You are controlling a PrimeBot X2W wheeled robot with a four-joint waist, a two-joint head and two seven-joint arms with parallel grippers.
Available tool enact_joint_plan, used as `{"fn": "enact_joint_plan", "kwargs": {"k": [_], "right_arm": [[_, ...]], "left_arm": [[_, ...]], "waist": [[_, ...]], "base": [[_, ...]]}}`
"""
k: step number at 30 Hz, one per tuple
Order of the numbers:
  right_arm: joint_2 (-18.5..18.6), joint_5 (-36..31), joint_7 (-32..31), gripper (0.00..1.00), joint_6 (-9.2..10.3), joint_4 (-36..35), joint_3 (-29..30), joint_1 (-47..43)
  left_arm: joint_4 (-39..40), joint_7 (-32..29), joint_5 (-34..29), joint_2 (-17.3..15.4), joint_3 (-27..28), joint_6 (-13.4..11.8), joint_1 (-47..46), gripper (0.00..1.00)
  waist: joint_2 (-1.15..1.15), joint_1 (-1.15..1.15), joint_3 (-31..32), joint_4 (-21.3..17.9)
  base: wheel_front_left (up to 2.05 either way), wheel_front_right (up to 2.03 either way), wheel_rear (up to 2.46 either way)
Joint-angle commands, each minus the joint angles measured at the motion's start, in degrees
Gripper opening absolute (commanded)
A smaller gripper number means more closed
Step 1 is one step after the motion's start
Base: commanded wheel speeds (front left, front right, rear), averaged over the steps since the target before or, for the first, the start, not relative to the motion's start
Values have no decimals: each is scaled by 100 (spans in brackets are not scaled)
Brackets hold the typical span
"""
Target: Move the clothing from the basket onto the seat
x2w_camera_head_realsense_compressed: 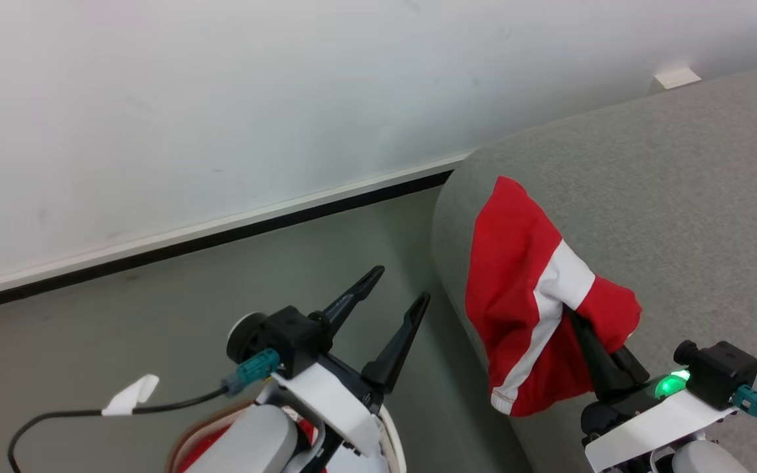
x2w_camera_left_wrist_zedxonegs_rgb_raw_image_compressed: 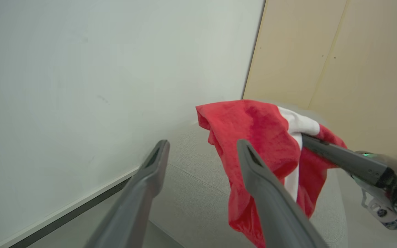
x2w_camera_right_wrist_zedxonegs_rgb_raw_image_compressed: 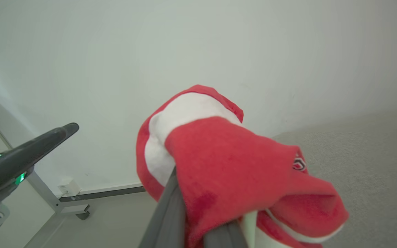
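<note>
Your right gripper (x2w_camera_head_realsense_compressed: pixel 594 341) is clamped shut on the red garment (x2w_camera_head_realsense_compressed: pixel 516 289), its fingers buried in a bunched fold right at the white stripe (x2w_camera_head_realsense_compressed: pixel 566 279), over the rounded left corner of the seat (x2w_camera_head_realsense_compressed: pixel 681 197). The cloth fans out from that pinch. Its long axis runs from a peak toward the back of the seat down to a stitched hem (x2w_camera_head_realsense_compressed: pixel 503 402) that hangs past the seat's left edge. Whether any part already rests on the upholstery, you cannot tell from here. Expect it to handle as light, limp fabric with no stiffness of its own, so it will sag, swing and slide off that curved edge if let go too near the rim. A bunched fold is the safest place to take it. Your left gripper (x2w_camera_head_realsense_compressed: pixel 401 284) stands spread wide and empty just left of the seat, over the floor (x2w_camera_head_realsense_compressed: pixel 221 315), fingers pointing up and toward the seat. Beneath that arm, further left of the seat, the basket (x2w_camera_head_realsense_compressed: pixel 178 450) has more red cloth (x2w_camera_head_realsense_compressed: pixel 211 454) in it. The job looks partly done, then, and this piece likely wants carrying further in over the cushion.
</note>
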State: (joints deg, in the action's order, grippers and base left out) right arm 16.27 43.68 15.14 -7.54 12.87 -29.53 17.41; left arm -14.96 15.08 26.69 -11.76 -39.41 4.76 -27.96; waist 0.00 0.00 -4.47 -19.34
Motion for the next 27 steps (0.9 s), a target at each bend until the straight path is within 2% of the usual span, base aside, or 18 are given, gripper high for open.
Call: {"fn": "enact_joint_plan", "kwargs": {"k": [1,11,16,21,25,27], "right_arm": [[-13,-59,-1,0,10,-49,36,-70],[71,-190,0,0,10,-88,191,-56],[17,-257,0,0,10,127,595,112],[55,-504,0,0,10,428,1200,588],[251,-624,0,0,11,807,1685,1226],[205,-622,-11,0,9,915,1918,1614]], "left_arm": [[-6,11,-56,-11,26,27,125,100],[-68,11,-307,154,104,117,252,100],[-50,11,-385,180,95,161,192,100],[131,10,-550,127,14,194,-35,100],[284,-47,-662,31,-21,212,-262,100],[388,-72,-689,-29,-20,210,-356,100]], "waist": [[0,0,-69,-213],[0,0,-90,-348],[0,0,-197,-232],[0,0,-660,32],[0,0,-1202,272],[0,0,-1481,370]], "base": [[0,0,0],[0,0,0],[0,0,0],[0,0,0],[0,0,0],[0,0,0]]}}
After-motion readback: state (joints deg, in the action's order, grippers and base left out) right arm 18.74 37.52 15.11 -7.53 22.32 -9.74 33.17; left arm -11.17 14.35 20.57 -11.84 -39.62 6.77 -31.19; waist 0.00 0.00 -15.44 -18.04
